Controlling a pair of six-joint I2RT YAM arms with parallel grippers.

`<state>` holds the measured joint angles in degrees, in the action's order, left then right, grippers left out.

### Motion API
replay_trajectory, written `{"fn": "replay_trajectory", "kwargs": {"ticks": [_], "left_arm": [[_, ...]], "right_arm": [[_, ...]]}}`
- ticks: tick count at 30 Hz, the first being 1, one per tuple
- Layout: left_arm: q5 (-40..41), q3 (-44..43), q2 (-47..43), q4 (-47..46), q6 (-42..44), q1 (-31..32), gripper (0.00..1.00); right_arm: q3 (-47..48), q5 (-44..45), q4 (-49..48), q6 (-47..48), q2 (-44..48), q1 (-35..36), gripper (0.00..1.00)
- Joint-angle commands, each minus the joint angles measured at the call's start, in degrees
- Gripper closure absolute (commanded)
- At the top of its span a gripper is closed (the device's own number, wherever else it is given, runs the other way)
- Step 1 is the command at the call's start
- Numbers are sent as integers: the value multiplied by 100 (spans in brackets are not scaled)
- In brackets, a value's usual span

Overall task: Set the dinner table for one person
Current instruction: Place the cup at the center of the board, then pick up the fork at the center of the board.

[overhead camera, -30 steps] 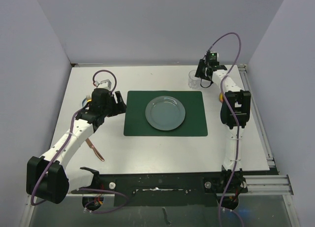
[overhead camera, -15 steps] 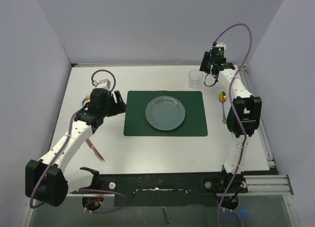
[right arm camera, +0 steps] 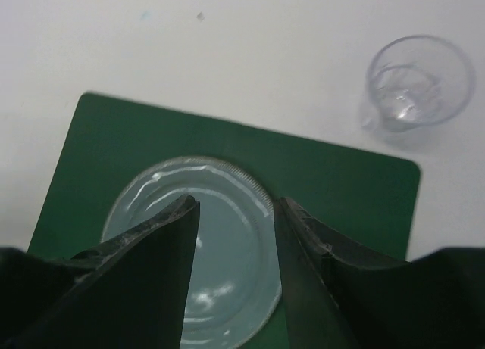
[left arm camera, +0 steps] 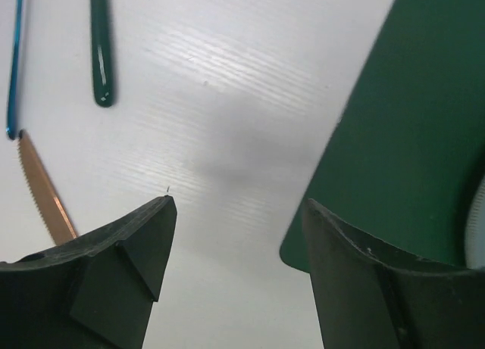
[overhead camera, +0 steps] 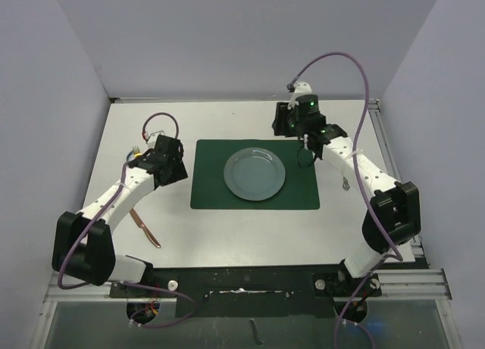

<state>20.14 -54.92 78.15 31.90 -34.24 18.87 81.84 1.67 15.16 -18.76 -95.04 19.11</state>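
The dinner table [overhead camera: 250,235] carries a dark green placemat [overhead camera: 208,182] with a grey-blue plate [overhead camera: 255,173] in its middle. My right gripper [overhead camera: 284,126] hangs high over the mat's back right part. In the right wrist view it [right arm camera: 235,201] is open and empty, with the plate [right arm camera: 235,250] showing between the fingers. A clear glass [right arm camera: 419,82] stands on the white top just past the mat's back right corner; the arm hides it from above. My left gripper [overhead camera: 174,166] is open wide and empty just left of the mat [left arm camera: 409,122].
Left of the mat lie a copper knife [overhead camera: 144,228], a green handle [left arm camera: 101,46] and a blue handle [left arm camera: 15,61]. A fork's tines [overhead camera: 135,148] peek out beside the left arm. A utensil handle [overhead camera: 346,184] lies to the right. Grey walls enclose three sides.
My right arm swung left from beside the glass to above the mat's back right part; the glass stayed put. The left arm's elbow shifted; its gripper came down a little, turned and stayed open.
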Motion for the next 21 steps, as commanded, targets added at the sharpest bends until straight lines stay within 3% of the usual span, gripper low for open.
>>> {"fn": "replay_trajectory", "kwargs": {"ticks": [1, 8, 14, 17, 21], "left_arm": [[1112, -782, 267, 619, -285, 29, 34], [2545, -2233, 1274, 1765, -422, -87, 34], [2569, -2989, 1998, 1909, -285, -445, 33], [2177, -3253, 2316, 1835, -158, -805, 34], [656, -3328, 2401, 1415, 83, -1629, 34]], "right_arm": [[-560, -42, -364, 257, 706, 709, 55], [-1375, -147, -596, 247, 1595, 1121, 56], [-2143, -265, -730, 174, 2522, 1356, 56], [-2442, -296, -732, 102, 2986, 1469, 56], [-2660, -323, -601, 4, 3556, 1587, 56]]}}
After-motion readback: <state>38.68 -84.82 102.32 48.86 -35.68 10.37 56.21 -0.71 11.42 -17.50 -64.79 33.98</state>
